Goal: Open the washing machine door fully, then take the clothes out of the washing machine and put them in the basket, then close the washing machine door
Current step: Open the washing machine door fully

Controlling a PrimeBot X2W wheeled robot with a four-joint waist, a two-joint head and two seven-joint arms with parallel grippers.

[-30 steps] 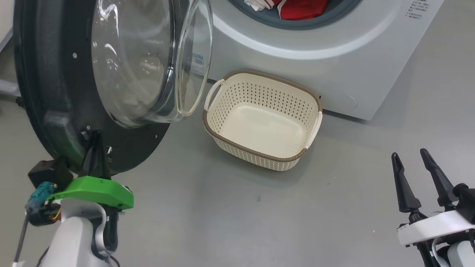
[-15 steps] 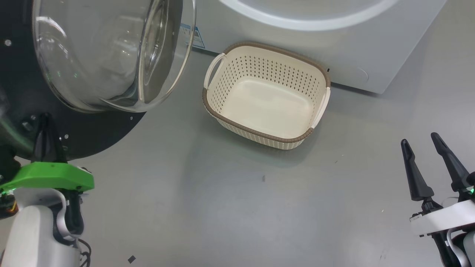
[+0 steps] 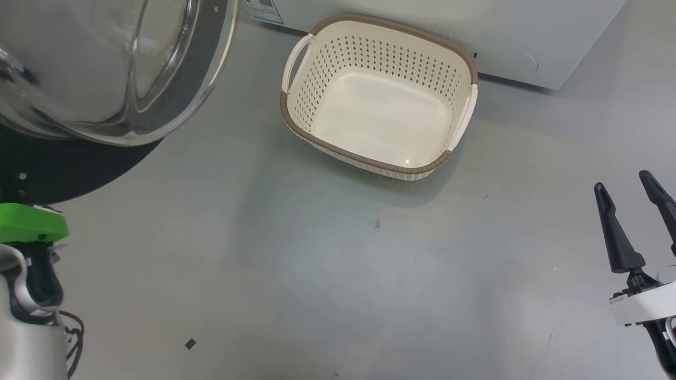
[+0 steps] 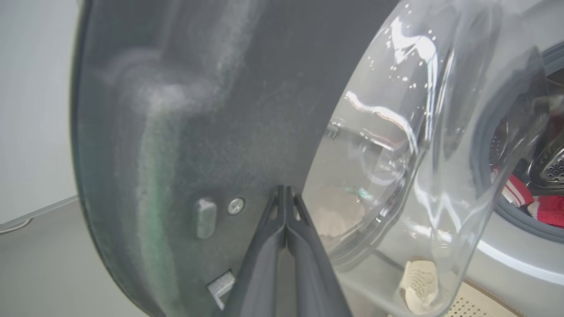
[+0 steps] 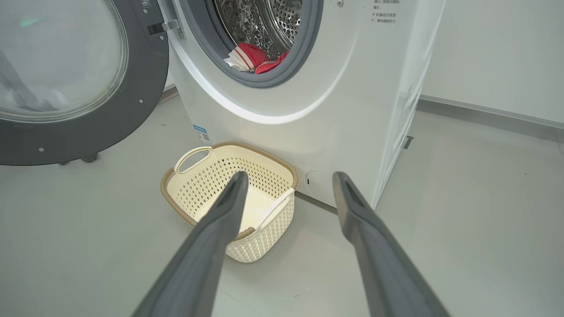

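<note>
The washing machine [image 5: 352, 110] stands with its door [image 5: 88, 132] swung out to the left. Red clothes [image 5: 253, 55] with white trim lie at the drum's front lip. The empty cream basket [image 5: 189, 207] sits on the floor against the washer's front, also seen as the basket [image 3: 364, 158] in the head view. My left gripper [image 4: 284, 189] is shut, its tips against the door's dark grey inner side [image 4: 198, 110], beside the glass bowl [image 4: 396, 154]. My right gripper [image 3: 622, 181] hangs open and empty, right of the basket and nearer to me than it.
Grey floor spreads in front of the basket, with a small dark scrap [image 3: 190, 344] near my left arm. A white wall with a skirting strip [image 5: 484, 114] runs to the right of the washer. The door's black rim [image 3: 53, 169] overhangs the floor at the left.
The head camera has moved, so the whole picture has slid upward. The door looks swung wider to the left, with my shut left gripper still against it. The right gripper stays open.
</note>
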